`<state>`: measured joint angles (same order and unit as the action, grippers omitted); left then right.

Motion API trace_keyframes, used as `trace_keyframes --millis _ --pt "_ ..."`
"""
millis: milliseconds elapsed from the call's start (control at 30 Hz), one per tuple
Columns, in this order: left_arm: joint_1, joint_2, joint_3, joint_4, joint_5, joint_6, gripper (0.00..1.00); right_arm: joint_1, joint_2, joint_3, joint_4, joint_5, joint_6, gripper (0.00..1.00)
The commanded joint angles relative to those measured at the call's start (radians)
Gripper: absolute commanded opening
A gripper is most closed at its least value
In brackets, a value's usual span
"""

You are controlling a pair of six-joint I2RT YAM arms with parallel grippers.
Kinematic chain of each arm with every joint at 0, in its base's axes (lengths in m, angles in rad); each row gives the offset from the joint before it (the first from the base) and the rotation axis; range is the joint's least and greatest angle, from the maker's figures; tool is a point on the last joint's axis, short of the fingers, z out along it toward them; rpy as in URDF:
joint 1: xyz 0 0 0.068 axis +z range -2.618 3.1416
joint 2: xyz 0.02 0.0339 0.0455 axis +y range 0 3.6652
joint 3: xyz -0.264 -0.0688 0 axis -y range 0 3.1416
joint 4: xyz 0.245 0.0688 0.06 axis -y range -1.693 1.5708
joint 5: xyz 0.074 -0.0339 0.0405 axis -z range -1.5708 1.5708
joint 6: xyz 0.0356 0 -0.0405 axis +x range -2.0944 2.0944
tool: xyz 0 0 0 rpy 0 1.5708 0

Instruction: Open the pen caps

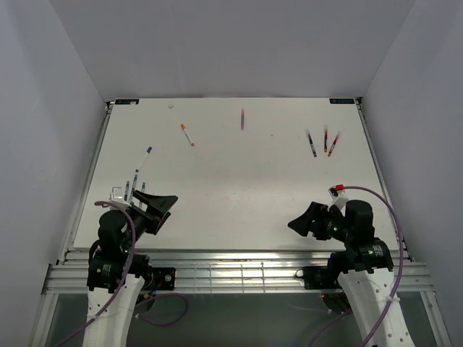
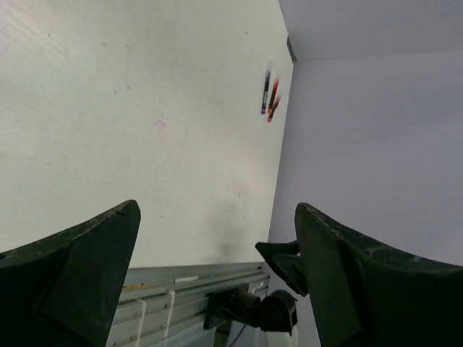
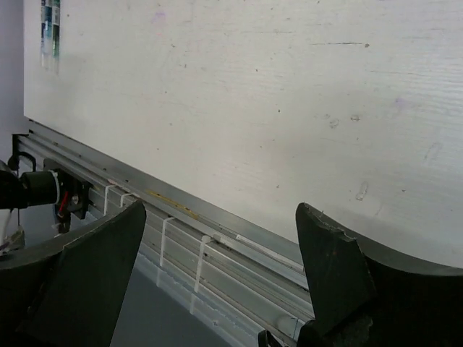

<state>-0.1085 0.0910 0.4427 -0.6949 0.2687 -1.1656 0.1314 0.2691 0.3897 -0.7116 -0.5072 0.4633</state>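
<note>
Two pairs of jaws, both spread wide, holding nothing, clear of the pens on the table.

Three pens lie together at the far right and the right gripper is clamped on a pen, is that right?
No: the right gripper is open and holds nothing; the right wrist view shows its fingers apart over bare table. The three pens do lie together at the far right.

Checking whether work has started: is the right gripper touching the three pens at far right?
Apart. The top view shows bare table between the right gripper and the three pens, which lie farther from the arms.
</note>
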Motion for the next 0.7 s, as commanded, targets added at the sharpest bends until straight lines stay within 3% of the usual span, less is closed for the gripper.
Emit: trace_keyframes --millis 0,200,400,667 --pt "0.003 0.099 0.066 -0.086 0.09 0.052 0.98 0.001 -0.004 0.032 -0.019 0.103 -0.049 0.9" --pt "-0.005 0.084 0.054 -0.083 0.142 -0.019 0.98 0.001 0.057 0.08 0.023 0.12 -0.02 0.9" --pt "-0.019 0.105 -0.007 -0.016 0.211 -0.014 0.98 0.001 0.22 0.152 0.075 0.172 -0.023 0.9" --pt "-0.043 0.171 0.031 -0.021 0.234 0.055 0.98 0.001 0.608 0.409 0.119 0.377 -0.055 0.9"
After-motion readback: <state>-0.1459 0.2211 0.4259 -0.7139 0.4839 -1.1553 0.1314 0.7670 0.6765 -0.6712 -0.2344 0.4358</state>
